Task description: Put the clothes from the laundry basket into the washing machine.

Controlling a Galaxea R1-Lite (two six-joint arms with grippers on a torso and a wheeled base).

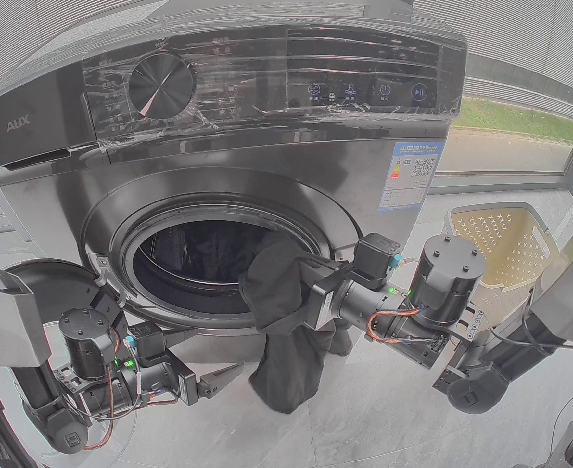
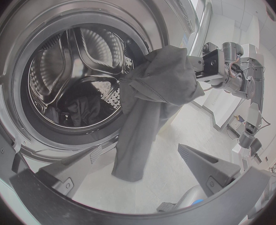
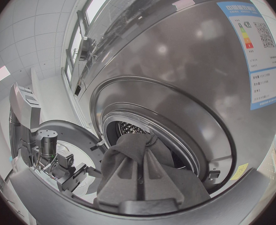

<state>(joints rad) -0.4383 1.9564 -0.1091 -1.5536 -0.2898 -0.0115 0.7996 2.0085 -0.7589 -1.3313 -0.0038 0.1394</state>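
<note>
**Step in hand:** loading. The right claw is shut tight on a dark garment at the mouth of the washing machine. The garment is not yet inside. Its top bunches over the rim of the drum opening at about 4 o'clock, and most of its length hangs outside, down the front panel toward the floor. I cannot tell whether its lower end touches the floor. Other dark clothes lie low in the drum. The laundry basket stands at 3 o'clock of the machine, and the part of its inside on view holds nothing.

**Next move, as judged:** the held garment needs carrying deeper, toward 10 o'clock and past the rim, before release. Let go here, the hanging weight would likely drag it out. The trailing length may need a second push or lift.

**Arm pose:** the right arm reaches in from 4 o'clock, forearm near level, with the claw pointing into the opening. The left arm sits low at 7 o'clock of the opening beside the swung-open door. The left claw is spread wide and empty, aimed at the hanging cloth but apart from it.
</note>
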